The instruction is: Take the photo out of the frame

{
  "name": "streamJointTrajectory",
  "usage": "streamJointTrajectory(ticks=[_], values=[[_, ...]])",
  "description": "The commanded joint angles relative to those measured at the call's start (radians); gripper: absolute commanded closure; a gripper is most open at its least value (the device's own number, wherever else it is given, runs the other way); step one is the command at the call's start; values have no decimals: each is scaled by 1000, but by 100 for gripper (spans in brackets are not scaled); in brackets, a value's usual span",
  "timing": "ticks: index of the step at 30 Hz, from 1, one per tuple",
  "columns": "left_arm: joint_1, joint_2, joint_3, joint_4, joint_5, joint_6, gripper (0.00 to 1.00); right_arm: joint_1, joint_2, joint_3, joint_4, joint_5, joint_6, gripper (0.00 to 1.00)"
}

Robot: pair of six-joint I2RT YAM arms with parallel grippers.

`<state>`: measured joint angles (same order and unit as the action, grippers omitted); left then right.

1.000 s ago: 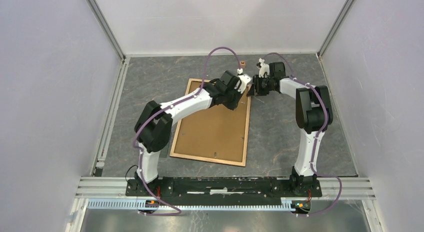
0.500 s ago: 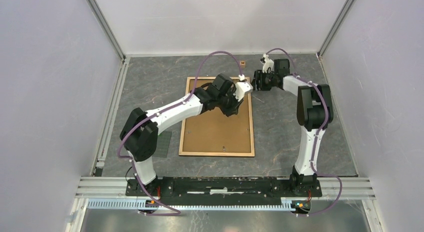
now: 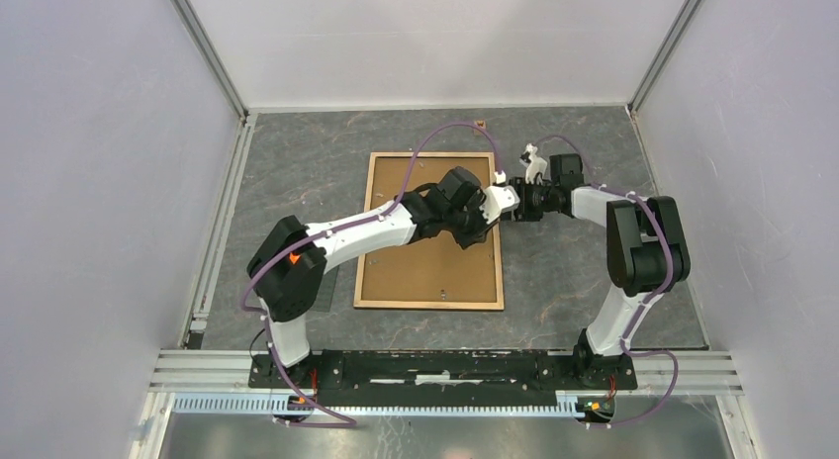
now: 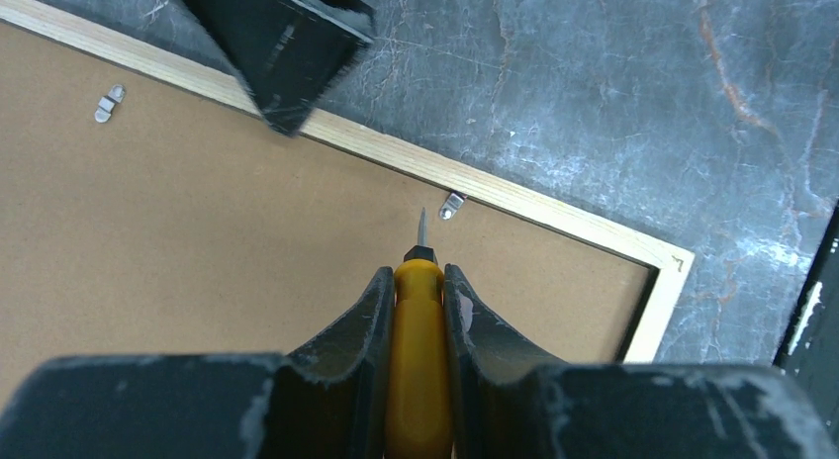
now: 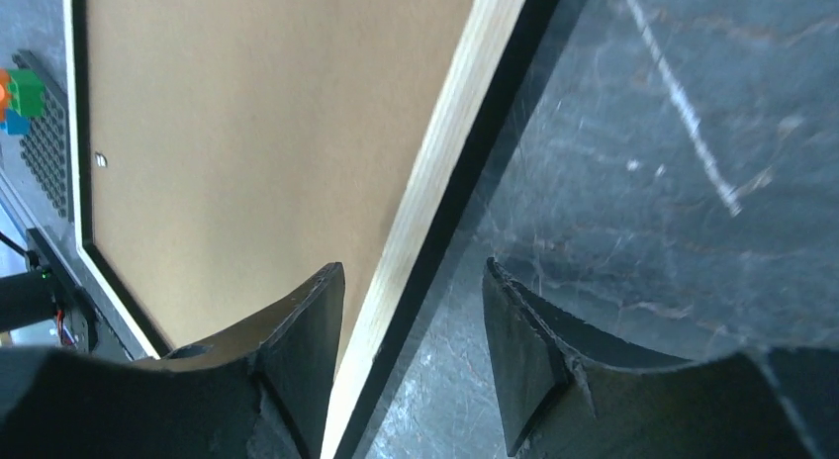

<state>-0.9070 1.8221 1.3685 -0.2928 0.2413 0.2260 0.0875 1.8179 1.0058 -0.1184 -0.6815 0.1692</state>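
Note:
The frame [image 3: 425,251] lies face down on the grey table, brown fibreboard back up, edged in light wood. The photo is hidden under the backing. My left gripper [image 3: 492,204] is shut on a yellow-handled screwdriver [image 4: 419,360]; its metal tip points at a small metal clip [image 4: 452,205] by the frame's right edge. My right gripper [image 3: 518,204] is open, with its fingers [image 5: 307,330] set on either side of the frame's right edge [image 5: 435,212]; one finger is over the backing, the other over the table.
A second metal clip [image 4: 109,103] sits further along the same edge. A dark baseplate [image 5: 45,152] with coloured bricks [image 5: 20,95] lies beyond the frame's far side. A small brown object [image 3: 479,124] sits by the back wall.
The frame has turned from tilted to square with the table. Both grippers moved nearer along its right edge, and the right one now straddles that edge.

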Motion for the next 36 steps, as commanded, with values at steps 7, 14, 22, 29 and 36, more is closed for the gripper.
streamJointTrajectory(ticks=[7, 14, 22, 29, 36], values=[[-19, 78, 92, 38, -36, 38, 98, 45, -39, -67, 20, 6, 6, 47], [-26, 106, 108, 16, -24, 51, 98, 48, -1, -75, 1, 56, -3, 51], [-46, 104, 104, -11, 44, 81, 98, 48, 10, -78, -5, 89, -7, 55], [-56, 107, 107, -53, 80, 111, 98, 48, 11, -78, -7, 102, -10, 56], [-58, 96, 119, -131, 122, 175, 98, 48, 17, -72, -15, 109, -17, 57]])
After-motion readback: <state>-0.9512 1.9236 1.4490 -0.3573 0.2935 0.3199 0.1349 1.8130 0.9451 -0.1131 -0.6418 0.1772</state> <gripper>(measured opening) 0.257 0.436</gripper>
